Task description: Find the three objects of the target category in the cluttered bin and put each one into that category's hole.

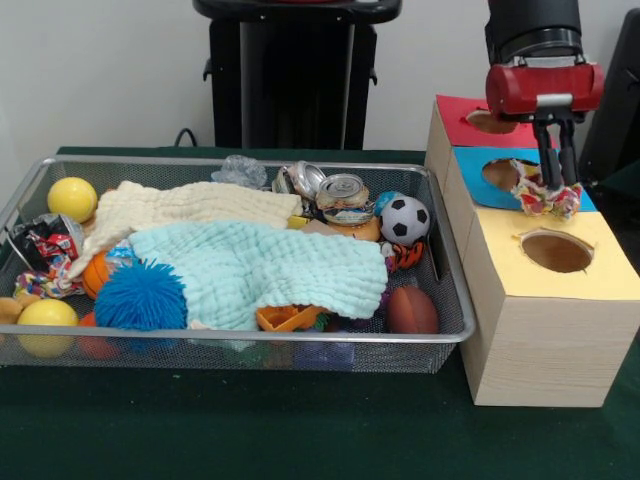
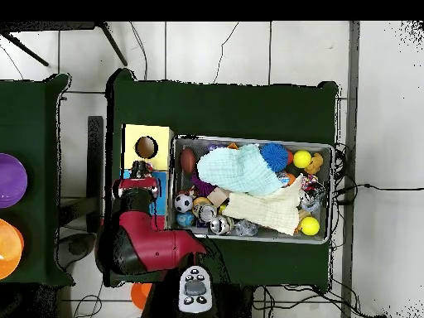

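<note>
Over at the wooden boxes beside the bin [image 1: 446, 330], the gripper [image 1: 556, 186] hangs with its dark fingers [image 1: 546, 165] pinched on a knotted cloth toy [image 1: 546, 197] of red, yellow, green and white. From the front, the toy dangles just above the blue-topped box [image 1: 505, 178], near the edge where it meets the yellow-topped box [image 1: 556, 262]; a red-topped box [image 1: 476, 120] sits behind them. Each top has a round hole.

From overhead the red arm [image 2: 149, 244] covers most of the red and blue tops, so only the yellow box [image 2: 146, 146] and its hole show plainly, and the toy is hard to pick out under the wrist.

Inside the bin, the front view shows a mint green cloth [image 1: 262, 272] and a cream cloth [image 1: 175, 210] spread over the clutter, with a blue spiky ball [image 1: 140, 298], two yellow balls [image 1: 72, 198], a small soccer ball [image 1: 405, 220], a brown football [image 1: 412, 311] and a dented tin can [image 1: 345, 197]. Another knotted rope toy [image 1: 40, 286] peeks out at the bin's left end. The can's label is too small to read, and a crumpled wrapper [image 1: 45, 242] shows print I cannot make out.
</note>
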